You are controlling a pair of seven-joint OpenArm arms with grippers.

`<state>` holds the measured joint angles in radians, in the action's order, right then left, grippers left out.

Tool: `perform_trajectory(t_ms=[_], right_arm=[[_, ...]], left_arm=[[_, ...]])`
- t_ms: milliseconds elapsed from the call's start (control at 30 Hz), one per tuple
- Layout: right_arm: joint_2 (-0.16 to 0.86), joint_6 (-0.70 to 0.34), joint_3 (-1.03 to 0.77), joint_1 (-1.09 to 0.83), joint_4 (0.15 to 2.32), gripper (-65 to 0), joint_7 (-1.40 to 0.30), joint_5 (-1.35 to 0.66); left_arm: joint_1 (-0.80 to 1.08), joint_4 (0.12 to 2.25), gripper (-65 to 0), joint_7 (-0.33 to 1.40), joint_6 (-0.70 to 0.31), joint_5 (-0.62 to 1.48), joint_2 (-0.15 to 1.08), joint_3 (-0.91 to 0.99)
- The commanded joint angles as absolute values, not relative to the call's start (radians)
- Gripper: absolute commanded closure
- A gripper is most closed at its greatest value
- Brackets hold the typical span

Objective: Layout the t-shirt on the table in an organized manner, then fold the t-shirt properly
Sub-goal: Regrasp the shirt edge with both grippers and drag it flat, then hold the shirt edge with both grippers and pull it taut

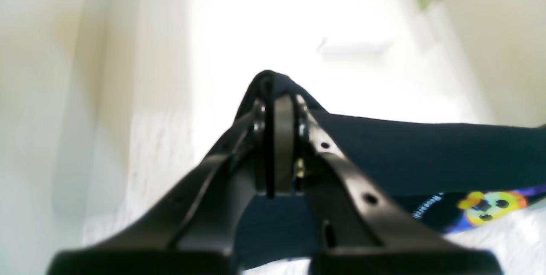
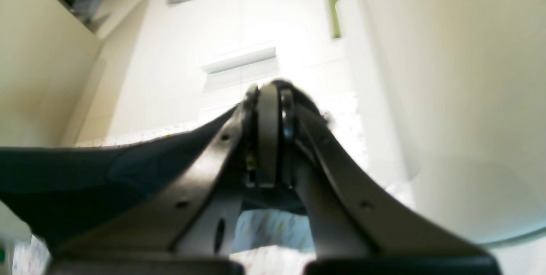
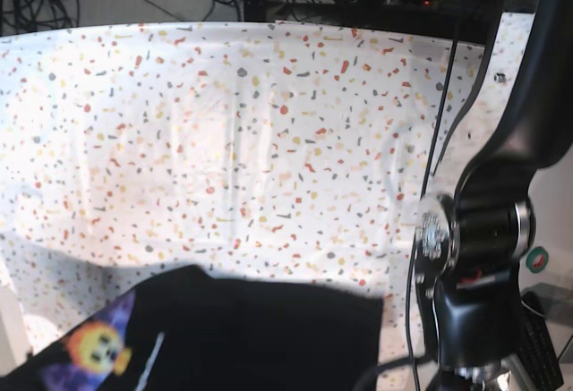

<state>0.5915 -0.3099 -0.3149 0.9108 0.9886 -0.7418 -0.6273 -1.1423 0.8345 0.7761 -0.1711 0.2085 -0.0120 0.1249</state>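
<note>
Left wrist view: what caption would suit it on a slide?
The left gripper shut on a raised edge of the black t-shirt above the speckled table.

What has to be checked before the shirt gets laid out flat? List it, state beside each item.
1. Left gripper shut on the t-shirt: ok, black cloth is pinched between the pads.
2. Right gripper shut on the t-shirt: ok, dark cloth shows at its tips.
3. Cloth stretched between both grips: ok, one taut band in each wrist view.
4. T-shirt lying flat on the table: not ok, it is held up at the near edge.
5. Print side up: cannot tell.
6. Room on the table beyond the t-shirt: ok in the base view.
</note>
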Motion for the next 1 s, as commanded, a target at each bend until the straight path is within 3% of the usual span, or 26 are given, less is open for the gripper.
perform_trajectory(t_ms=[0,200,333,467,700,967], right_arm=[[0.633,-0.314,-0.318,0.970,1.018,0.0,-0.737,-0.638],[0.688,-0.314,-0.334,0.898,1.264,0.0,-0.869,-0.644],[0.670,-0.314,-0.437,0.651,1.422,0.0,-0.900,-0.645],[0.561,-0.315,-0.556,0.363,1.501,0.0,-0.897,-0.645],[0.383,-0.318,-0.595,0.036,1.357,0.0,-0.717,-0.639],[0.348,-0.340,-0.576,-0.134,1.282,0.0,-0.671,-0.641]], left_arm=[[-1.199,0.872,0.0,0.753,-0.171,0.206,-0.016,0.128],[-1.135,1.121,0.0,0.839,-0.171,0.206,-0.033,0.128],[-0.921,1.362,0.0,0.924,-0.171,0.202,-0.025,0.128],[-0.621,1.547,0.0,0.929,-0.171,0.205,0.022,0.128],[-0.222,1.495,0.0,0.782,-0.174,0.205,0.050,0.128],[-0.033,1.437,0.0,0.704,-0.174,0.208,0.090,0.131]])
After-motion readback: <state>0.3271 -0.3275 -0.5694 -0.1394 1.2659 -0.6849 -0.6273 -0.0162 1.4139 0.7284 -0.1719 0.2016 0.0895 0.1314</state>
